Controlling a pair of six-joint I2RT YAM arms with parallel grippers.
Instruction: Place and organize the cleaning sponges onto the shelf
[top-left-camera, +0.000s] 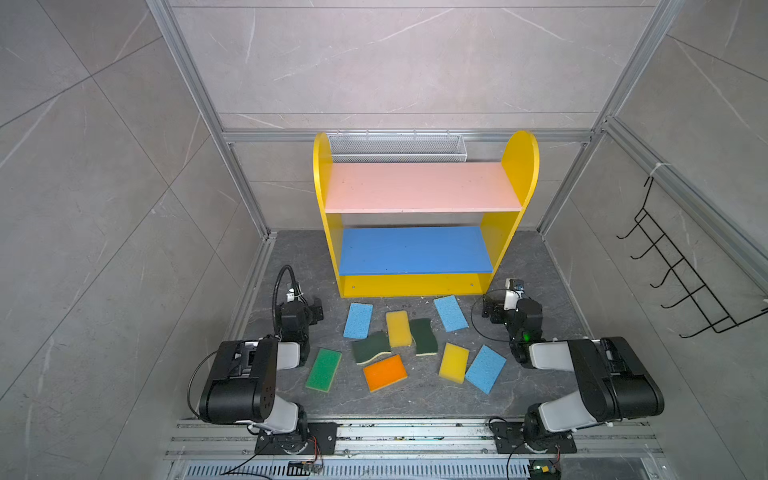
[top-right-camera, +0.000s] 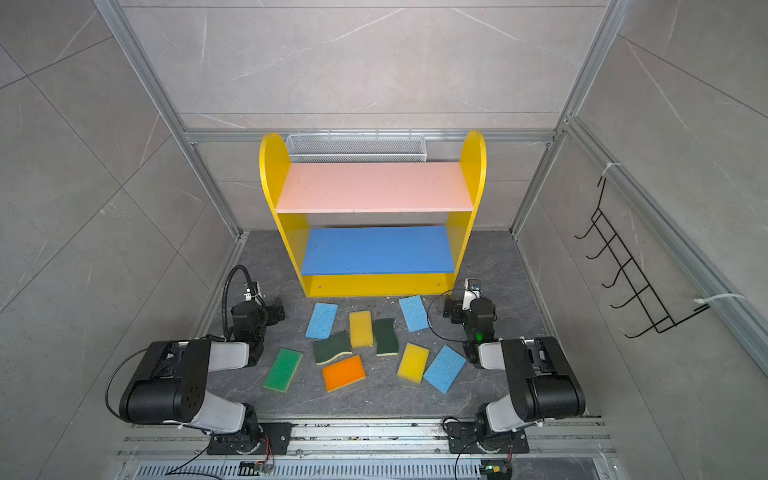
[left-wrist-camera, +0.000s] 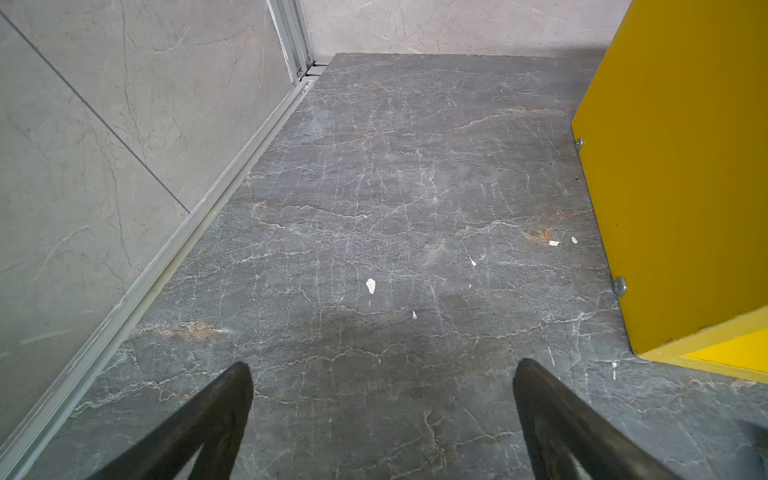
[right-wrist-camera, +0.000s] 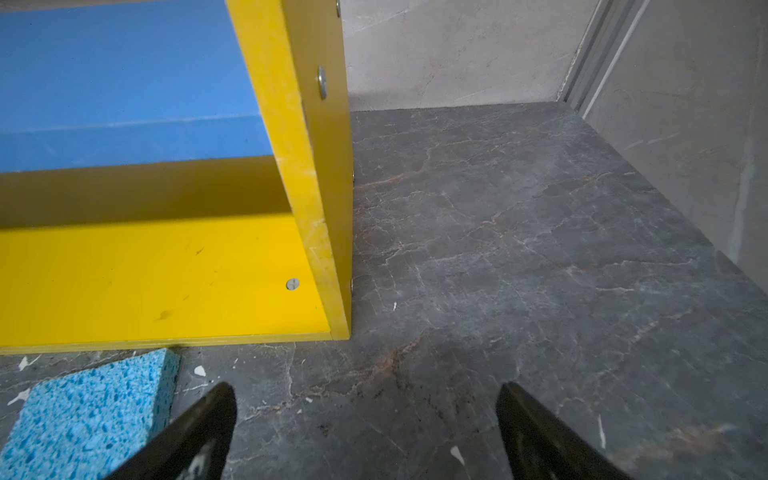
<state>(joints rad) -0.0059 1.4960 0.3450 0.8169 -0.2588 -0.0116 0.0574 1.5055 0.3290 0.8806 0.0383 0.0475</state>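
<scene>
The shelf (top-left-camera: 419, 187) stands at the back of the dark stone floor; its pink, blue and yellow boards are bare. Several cleaning sponges lie loose in front of it: light blue (top-left-camera: 358, 320), yellow (top-left-camera: 398, 328), dark green (top-left-camera: 371, 347), orange (top-left-camera: 385, 372), bright green (top-left-camera: 323, 369) and others. My left gripper (left-wrist-camera: 382, 374) is open over bare floor, left of the shelf's side panel (left-wrist-camera: 685, 166). Over the floor at the shelf's right front corner (right-wrist-camera: 328, 266), my right gripper (right-wrist-camera: 365, 395) is open and empty. A light blue sponge (right-wrist-camera: 87, 411) lies just beside one finger.
A silver wire-mesh basket (top-left-camera: 397, 147) hangs on the back wall behind the shelf. A black wire hook rack (top-left-camera: 681, 274) hangs on the right wall. Grey walls and aluminium posts close in three sides. Small white crumbs (left-wrist-camera: 370, 286) dot the floor.
</scene>
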